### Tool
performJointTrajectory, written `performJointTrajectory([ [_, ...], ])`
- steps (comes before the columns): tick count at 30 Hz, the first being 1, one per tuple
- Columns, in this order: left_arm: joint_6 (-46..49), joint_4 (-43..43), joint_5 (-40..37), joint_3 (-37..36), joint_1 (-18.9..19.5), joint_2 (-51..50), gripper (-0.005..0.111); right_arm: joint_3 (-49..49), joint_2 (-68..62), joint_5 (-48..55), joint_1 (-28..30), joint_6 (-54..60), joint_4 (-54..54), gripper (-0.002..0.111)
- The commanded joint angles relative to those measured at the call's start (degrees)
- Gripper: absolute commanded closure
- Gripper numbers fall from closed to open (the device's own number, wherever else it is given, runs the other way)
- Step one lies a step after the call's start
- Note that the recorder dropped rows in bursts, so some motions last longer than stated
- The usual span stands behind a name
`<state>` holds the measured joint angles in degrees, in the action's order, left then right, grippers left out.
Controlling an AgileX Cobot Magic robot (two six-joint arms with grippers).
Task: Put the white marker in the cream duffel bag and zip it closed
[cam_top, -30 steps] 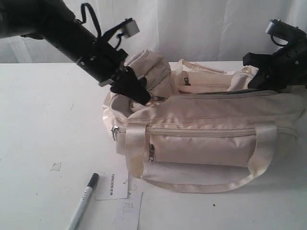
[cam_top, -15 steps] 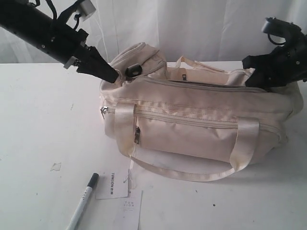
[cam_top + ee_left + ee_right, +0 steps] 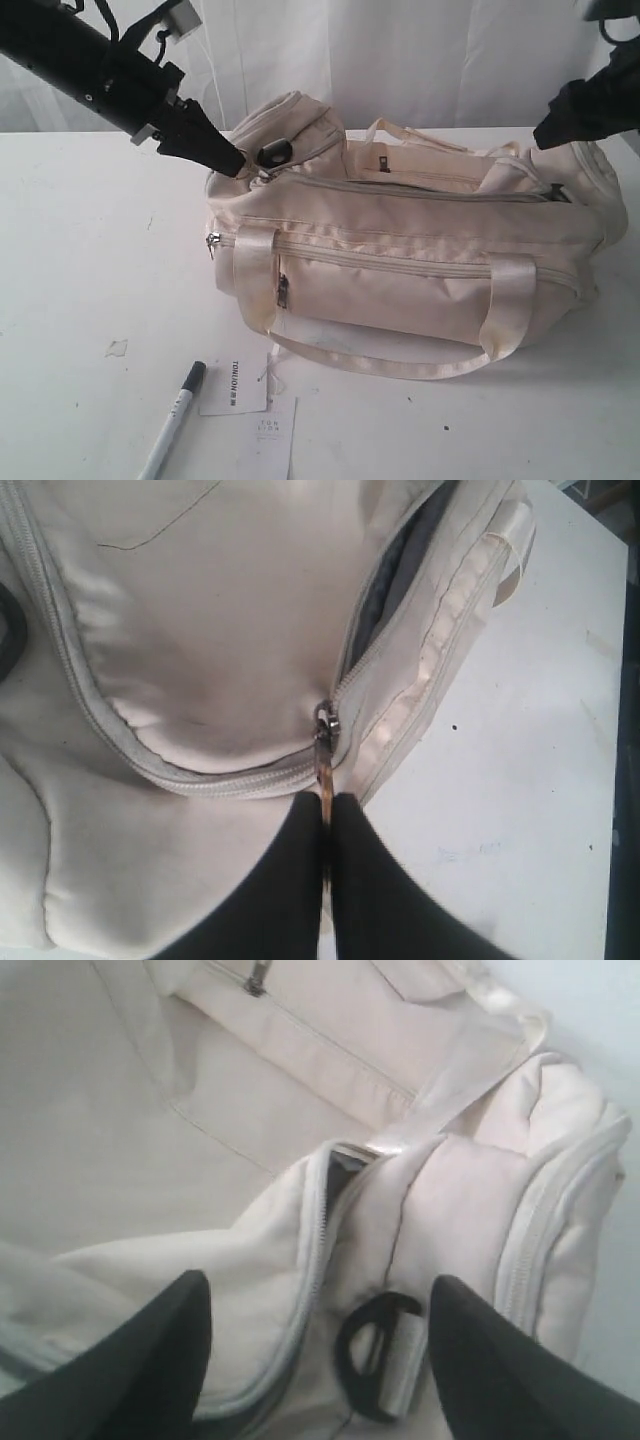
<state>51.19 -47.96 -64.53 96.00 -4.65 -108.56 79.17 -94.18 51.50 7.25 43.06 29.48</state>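
Opening the bag, I judge: my left hand [image 3: 325, 815] clenches the zipper pull [image 3: 324, 742] of the cream duffel bag [image 3: 400, 270], and my right hand [image 3: 315, 1300] hangs released. The white marker [image 3: 175, 415] lies on the worktop [image 3: 90, 260] in front of the bag and needs picking up next.

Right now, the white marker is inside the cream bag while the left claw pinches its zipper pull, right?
No. The exterior view shows the white marker lying on the table, outside the cream duffel bag. The left gripper does pinch the zipper pull.

Left tool [image 3: 327, 805] clamped on zipper pull [image 3: 324, 752], arm angled down; right tool [image 3: 318, 1290] spread wide, arm high.
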Motion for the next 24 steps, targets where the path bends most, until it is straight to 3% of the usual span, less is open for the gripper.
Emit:
performJointTrajectory([
  [1,-0.1,-0.3,-5.4,-0.2,-0.1,0.9,0.107,0.0,3.0,7.6,-2.8,0.9,1.3,0.049],
  [5,-0.1,-0.3,-5.4,-0.2,-0.1,0.9,0.107,0.0,2.8,11.5,-7.7,6.1,1.6,0.049],
  [10,-0.1,-0.3,-5.4,-0.2,-0.1,0.9,0.106,0.0,2.4,4.9,-16.2,11.0,1.9,0.049],
  [11,-0.1,-0.3,-5.4,-0.2,-0.1,0.9,0.103,0.0,2.3,4.2,-16.6,11.0,1.9,0.049],
  [13,-0.1,-0.3,-5.4,-0.2,-0.1,0.9,0.085,0.0,1.3,2.4,-16.8,10.7,1.9,0.05],
  [14,-0.2,-0.3,-5.4,-0.2,-0.1,0.9,0.069,0.0,0.8,1.9,-16.8,10.6,1.9,0.052],
  [16,-0.4,-0.3,-5.4,-0.2,-0.1,0.9,0.054,0.0,-0.2,2.8,-16.8,10.4,2.3,0.053],
  [20,-2.0,-0.3,-5.4,-0.2,-0.1,0.9,0.051,0.0,-0.7,5.0,-18.4,11.3,4.4,0.05],
  [24,-1.7,0.5,-5.4,-0.2,-0.1,0.9,0.043,0.0,-0.9,3.1,-22.0,23.1,3.8,0.042],
])
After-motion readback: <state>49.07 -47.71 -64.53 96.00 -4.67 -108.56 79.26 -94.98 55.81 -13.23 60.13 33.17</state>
